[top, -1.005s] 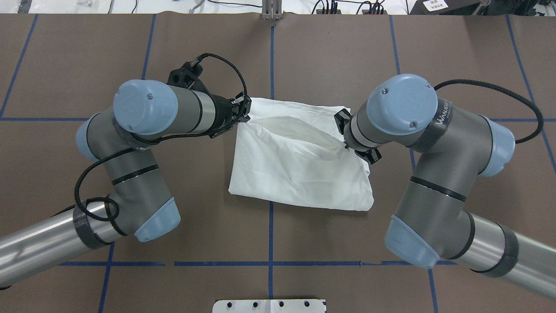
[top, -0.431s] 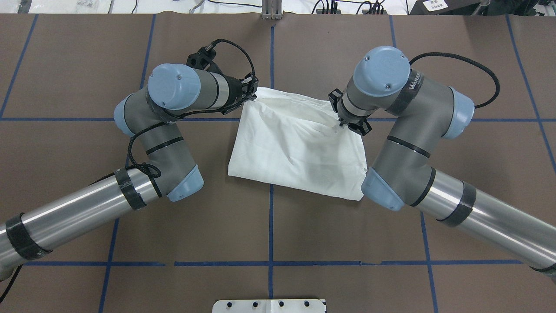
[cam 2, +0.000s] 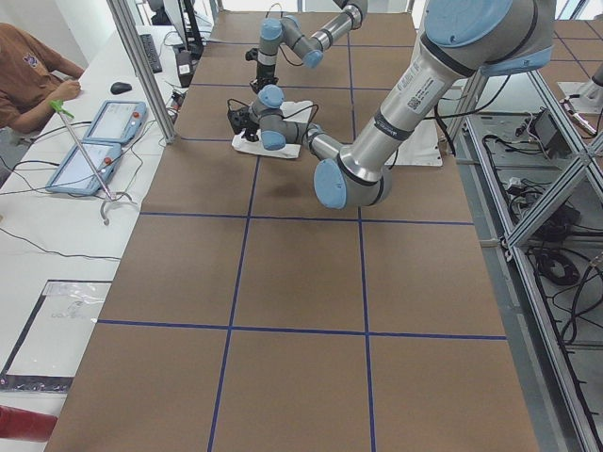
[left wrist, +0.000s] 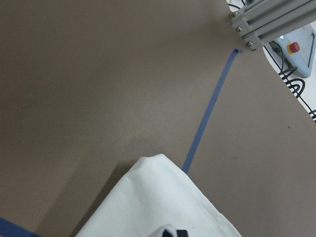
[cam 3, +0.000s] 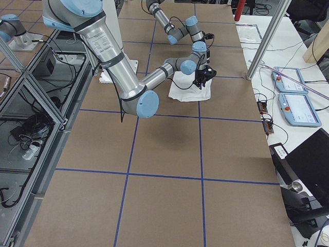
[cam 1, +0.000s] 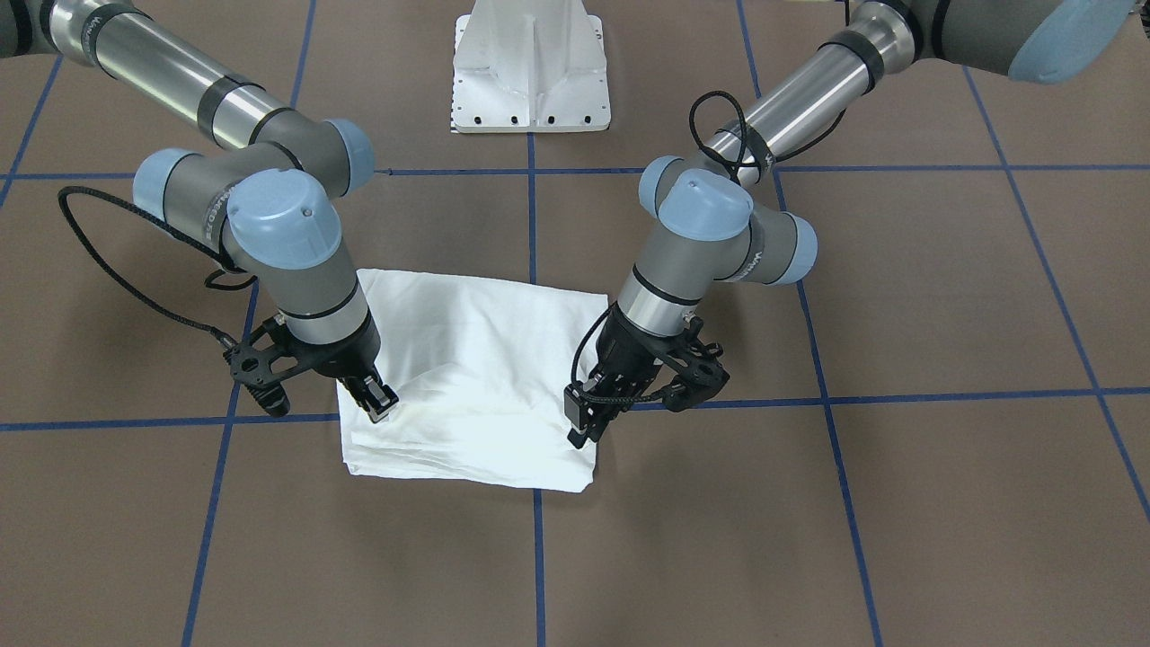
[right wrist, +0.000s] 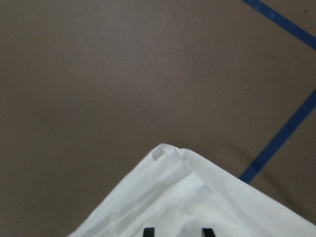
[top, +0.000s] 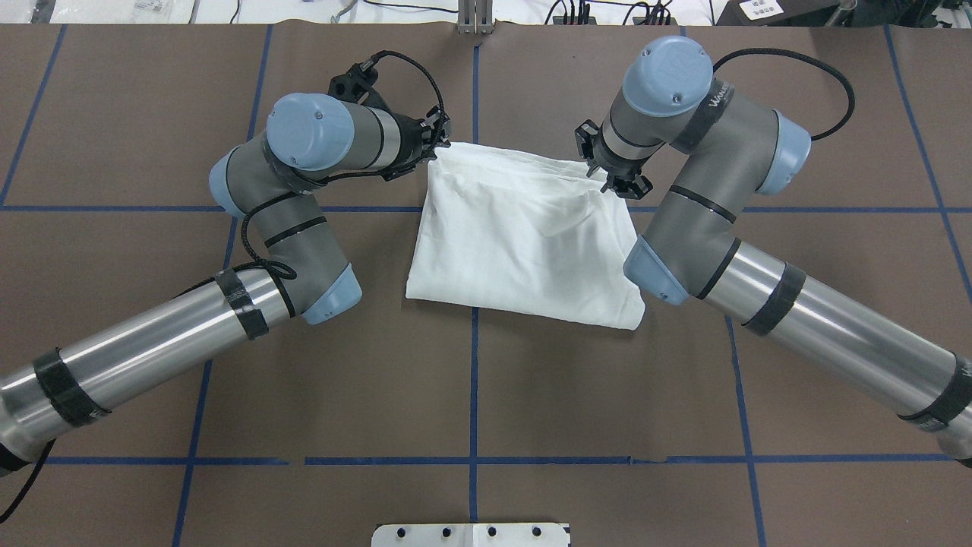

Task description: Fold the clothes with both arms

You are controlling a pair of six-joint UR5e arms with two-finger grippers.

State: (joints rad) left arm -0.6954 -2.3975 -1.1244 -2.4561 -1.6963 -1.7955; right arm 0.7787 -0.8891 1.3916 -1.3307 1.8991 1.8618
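The white T-shirt point(top: 524, 235) lies folded in a rough rectangle in the middle of the brown table, plain side up; no print or collar shows. It also shows in the front-facing view point(cam 1: 476, 359). My left gripper point(top: 439, 148) is at the shirt's far left corner, its tips close together on the fabric in the left wrist view point(left wrist: 173, 232). My right gripper point(top: 605, 178) is at the far right corner; in the right wrist view point(right wrist: 177, 231) its tips stand apart over the cloth. Both are low over the far edge point(cam 1: 579, 431) point(cam 1: 382, 402).
The white pedestal base point(cam 1: 532, 67) stands at the robot's side of the table. Blue tape lines point(top: 474, 395) cross the brown table top. An aluminium post point(top: 474, 19) stands at the far edge, with cables and operator desks beyond.
Both grippers have carried the shirt's upper layer away from the robot to the far edge, laying the fold flat. The right gripper's fingers now stand apart.
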